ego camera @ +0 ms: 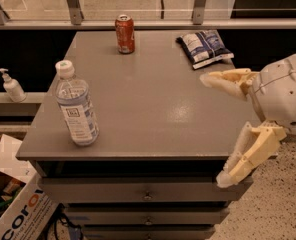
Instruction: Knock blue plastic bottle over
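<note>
Step 1, approach — tool (213, 129), splayed open at tabletop's (153, 84) edge, must sweep across into upright blue plastic bottle (77, 104).

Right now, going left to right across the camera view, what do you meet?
White pump bottle → blue plastic bottle → red soda can → snack bag → gripper, open, at the right edge of the table, nearer the camera than the bag.
</note>
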Robot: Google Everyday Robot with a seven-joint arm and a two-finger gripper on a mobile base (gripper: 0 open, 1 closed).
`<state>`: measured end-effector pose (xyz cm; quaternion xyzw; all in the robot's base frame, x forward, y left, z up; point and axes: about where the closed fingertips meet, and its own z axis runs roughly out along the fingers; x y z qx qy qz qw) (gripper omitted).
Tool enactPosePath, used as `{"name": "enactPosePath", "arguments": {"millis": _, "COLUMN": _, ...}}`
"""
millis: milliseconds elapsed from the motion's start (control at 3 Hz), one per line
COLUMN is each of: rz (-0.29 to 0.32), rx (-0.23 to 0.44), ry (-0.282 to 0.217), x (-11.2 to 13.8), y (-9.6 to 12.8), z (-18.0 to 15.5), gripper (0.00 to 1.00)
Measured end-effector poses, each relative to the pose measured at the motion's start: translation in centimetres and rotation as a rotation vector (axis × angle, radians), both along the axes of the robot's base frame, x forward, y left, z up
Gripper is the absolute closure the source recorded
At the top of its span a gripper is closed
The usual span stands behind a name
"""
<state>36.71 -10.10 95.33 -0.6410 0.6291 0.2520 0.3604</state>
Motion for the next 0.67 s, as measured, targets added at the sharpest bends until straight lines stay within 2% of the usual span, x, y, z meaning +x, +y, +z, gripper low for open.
{"name": "enactPosePath", "arguments": {"millis": 333, "rz": -0.022, "rx": 0.0, "ry": -0.047, "x": 0.9, "y": 0.4, "z": 2.2, "gripper": 0.0}}
{"name": "enactPosePath", "arguments": {"millis": 667, "rz": -0.091, "rx": -0.044, "ry": 0.006, "x": 3.4, "y": 0.7, "z": -0.1, "gripper": 0.0}}
